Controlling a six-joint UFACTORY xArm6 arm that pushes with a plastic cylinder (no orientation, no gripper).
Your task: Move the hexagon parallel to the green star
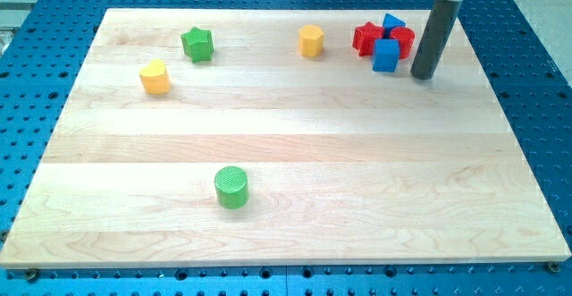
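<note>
A yellow hexagon block [310,41] stands near the view's top, right of centre. A green star block [197,44] stands to its left at about the same height in the view. My tip [423,75] rests on the board at the view's upper right, well to the right of the hexagon and just right of a cluster of red and blue blocks. It touches neither the hexagon nor the star.
A yellow heart-like block [155,78] lies below-left of the star. A green cylinder [231,188] stands at lower centre. A red block [367,38], a red block [402,40], a blue cube [386,54] and a blue triangle [392,22] are clustered together. The wooden board [286,233] lies on a blue perforated table.
</note>
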